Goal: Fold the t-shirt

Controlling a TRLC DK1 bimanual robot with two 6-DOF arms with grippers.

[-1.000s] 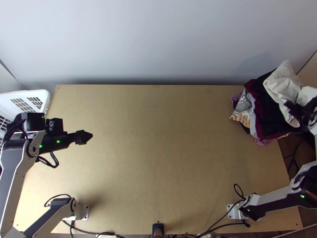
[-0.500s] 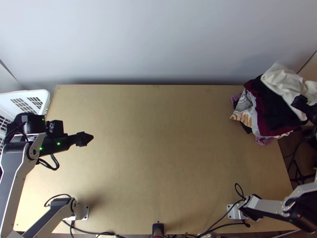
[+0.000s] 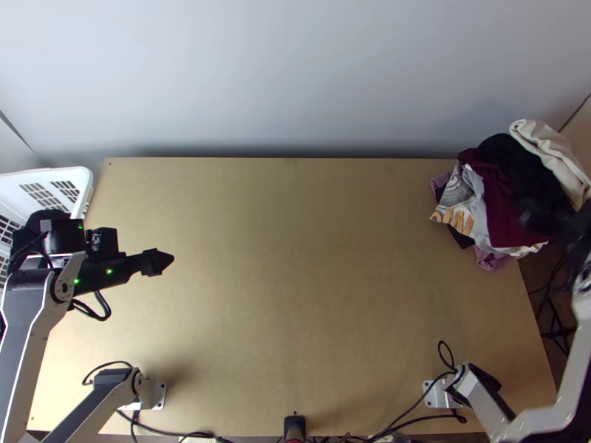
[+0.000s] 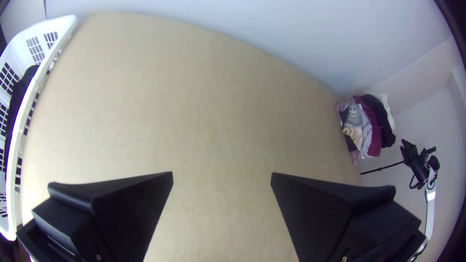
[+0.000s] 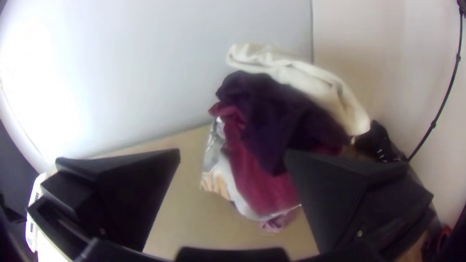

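Observation:
A bunched heap of clothes lies at the table's far right corner: white cloth (image 3: pixel 550 151), black cloth (image 3: pixel 521 166), maroon cloth (image 3: pixel 502 210) and a grey-white printed cloth (image 3: pixel 459 199) with orange lettering. Which one is the t-shirt, I cannot tell. My right gripper (image 3: pixel 543 218), blurred, is over the heap's near right part; in the right wrist view the right gripper (image 5: pixel 233 152) has its fingers wide apart, with the heap beyond them. Over the left side of the table is my left gripper (image 3: pixel 156 262), and in the left wrist view the left gripper (image 4: pixel 222 172) is open with nothing between its fingers.
A white slotted basket (image 3: pixel 70 175) stands at the table's left edge, with dark cloth (image 4: pixel 20 104) inside. Bare wooden table (image 3: pixel 295 273) stretches between the arms. A grey wall (image 3: pixel 295 74) rises behind it, and cables run along the near edge.
The white cloth has shifted to the right, uncovering more of the black cloth. My right gripper has come back leftward over the heap, its arm's links swinging nearer. The left arm has hardly moved.

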